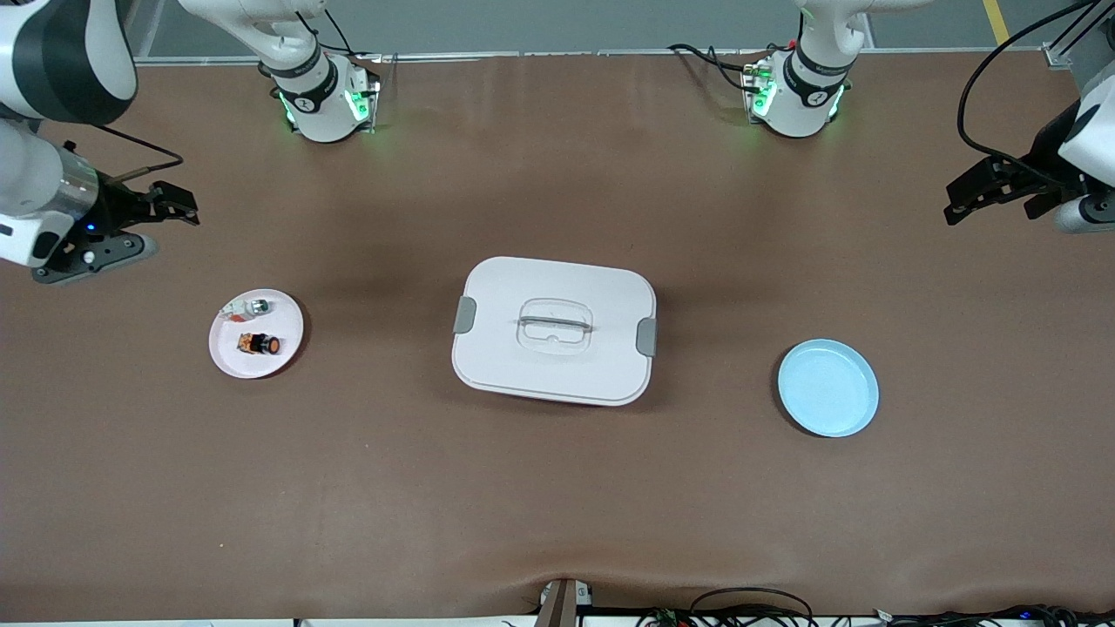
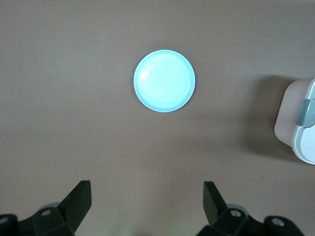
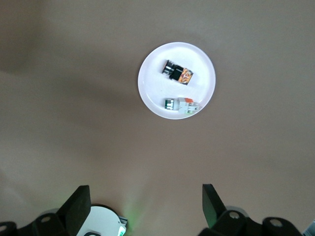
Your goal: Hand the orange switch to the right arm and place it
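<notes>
Front view, nearest first: a light blue plate (image 1: pixel 827 387) sits empty on the brown bench (image 1: pixel 557 505) toward the left arm's end. A little farther lies a white lidded box (image 1: pixel 554 330) with grey latches at mid-bench. Toward the right arm's end, a small white plate (image 1: pixel 256 333) carries the orange switch (image 1: pixel 260 345), lying on its side, with a small silver-and-white part (image 1: pixel 247 306) just beside it on the plate's farther half. Farther still, both arms are raised at the bench's ends. The right claw (image 1: pixel 174 205) hangs over bare bench near the white plate, fingers spread and holding nothing. The left claw (image 1: pixel 980 192) hangs over bare bench near the blue plate, likewise spread and empty.
</notes>
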Controlling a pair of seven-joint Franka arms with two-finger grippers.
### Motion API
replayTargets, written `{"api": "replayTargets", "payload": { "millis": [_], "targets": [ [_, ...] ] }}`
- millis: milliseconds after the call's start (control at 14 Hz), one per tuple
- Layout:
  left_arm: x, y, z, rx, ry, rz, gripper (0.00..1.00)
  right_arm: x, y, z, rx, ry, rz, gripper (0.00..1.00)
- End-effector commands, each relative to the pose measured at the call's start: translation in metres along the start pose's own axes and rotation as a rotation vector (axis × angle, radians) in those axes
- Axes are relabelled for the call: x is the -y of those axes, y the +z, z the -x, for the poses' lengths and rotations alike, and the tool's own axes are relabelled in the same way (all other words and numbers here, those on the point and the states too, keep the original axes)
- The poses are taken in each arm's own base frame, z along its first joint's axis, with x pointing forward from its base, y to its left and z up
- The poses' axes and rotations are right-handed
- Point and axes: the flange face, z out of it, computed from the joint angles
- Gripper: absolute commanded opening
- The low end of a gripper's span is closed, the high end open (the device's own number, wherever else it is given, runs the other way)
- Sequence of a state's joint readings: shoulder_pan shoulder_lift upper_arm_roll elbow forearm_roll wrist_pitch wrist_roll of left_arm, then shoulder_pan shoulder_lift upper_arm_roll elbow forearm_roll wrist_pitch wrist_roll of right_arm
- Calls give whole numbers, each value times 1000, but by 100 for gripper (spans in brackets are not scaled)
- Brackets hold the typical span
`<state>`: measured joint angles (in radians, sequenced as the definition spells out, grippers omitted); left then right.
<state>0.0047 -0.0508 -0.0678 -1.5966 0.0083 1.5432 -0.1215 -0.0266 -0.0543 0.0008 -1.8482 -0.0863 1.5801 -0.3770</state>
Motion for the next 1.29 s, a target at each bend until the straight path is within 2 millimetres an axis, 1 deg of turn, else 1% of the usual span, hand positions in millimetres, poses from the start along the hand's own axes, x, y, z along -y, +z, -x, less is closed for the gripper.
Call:
{"api": "replayTargets", "payload": {
  "millis": [0,143,214,286,357,429,500,571,714,857,1000,1143,1214],
  "targets": [
    [2,-9,5,-2,14,5,100,-5,-16,-5,1,15,38,100],
    [3,-15,6,-13,15,6,100,-14,-25,-6,-12,44,21,100],
    [3,-15,6,-8,14,4,100,-16,-26,-9,-9,49,18,100],
    [3,-17,6,-11,14,3,100,-21,-35,-10,-24,62,22,100],
    [3,-17,6,-11,14,3,100,-23,-40,-10,-31,80,25,100],
    [2,-17,6,-13,17,3,100,-25,-50,-9,-54,144,31,100],
    [1,-17,6,-13,20,4,100,-24,-56,-9,-61,208,31,100],
    [1,-18,7,-13,21,2,100,-24,-58,-8,-64,235,31,100],
    [0,-18,7,-13,29,2,100,-30,-71,-5,-91,246,37,100],
    [0,-17,7,-11,81,5,100,-32,-76,0,-87,253,35,100],
    [0,-16,6,-10,83,5,100,-34,-90,5,-100,262,38,100],
    [0,-15,6,-8,85,5,100,-39,-92,8,-107,275,25,100],
    [0,-15,6,-8,85,5,100,-39,-91,9,-114,279,-1,100]
  ]
}}
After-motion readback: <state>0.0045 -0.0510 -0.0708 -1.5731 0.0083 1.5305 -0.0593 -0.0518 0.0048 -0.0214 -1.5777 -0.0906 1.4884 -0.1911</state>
